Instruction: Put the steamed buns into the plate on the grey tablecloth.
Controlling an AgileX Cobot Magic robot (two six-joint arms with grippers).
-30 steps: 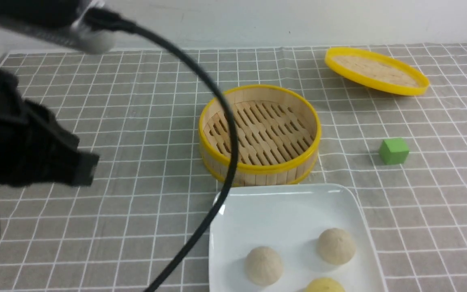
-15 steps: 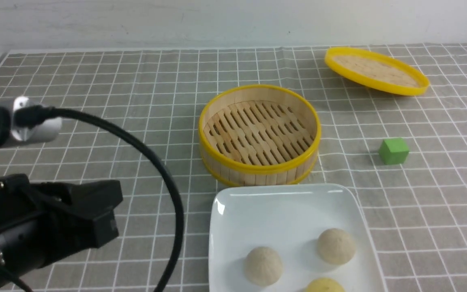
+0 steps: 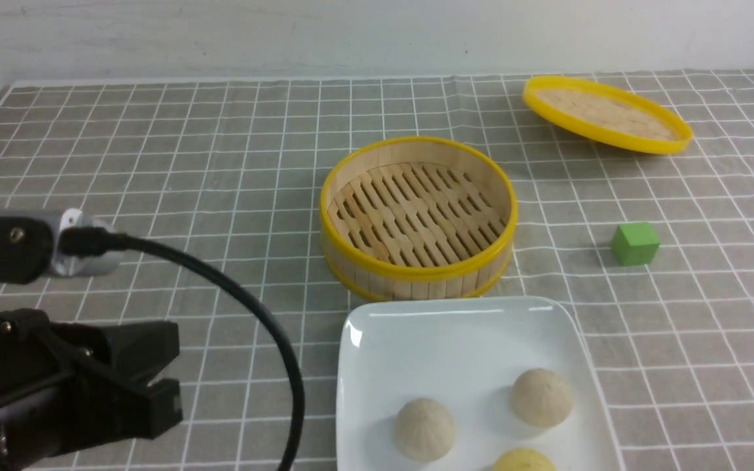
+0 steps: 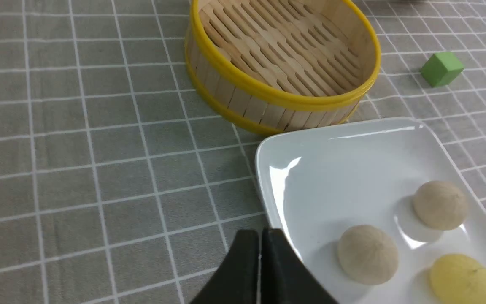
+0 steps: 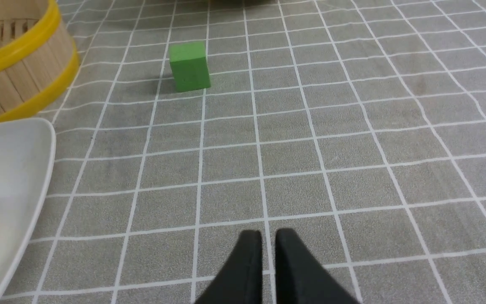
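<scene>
**Three buns plated, left arm drawn back**

Three small round steamed buns (image 3: 482, 425), two beige and one pale yellow, are seen on the glossy white square plate (image 3: 455, 327) on the grey grid tablecloth (image 3: 220, 163). The round bamboo steamer basket (image 3: 418, 216) is left empty. The left gripper (image 4: 260, 249), clenched on nothing, has been lowered and withdrawn from the basket over the last second. The right gripper (image 5: 268, 249) is nearly closed, empty. The task is judged complete.

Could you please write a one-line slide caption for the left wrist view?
Shut left pincer beside the plate holding three steamed buns, the empty steamer basket behind.
</scene>
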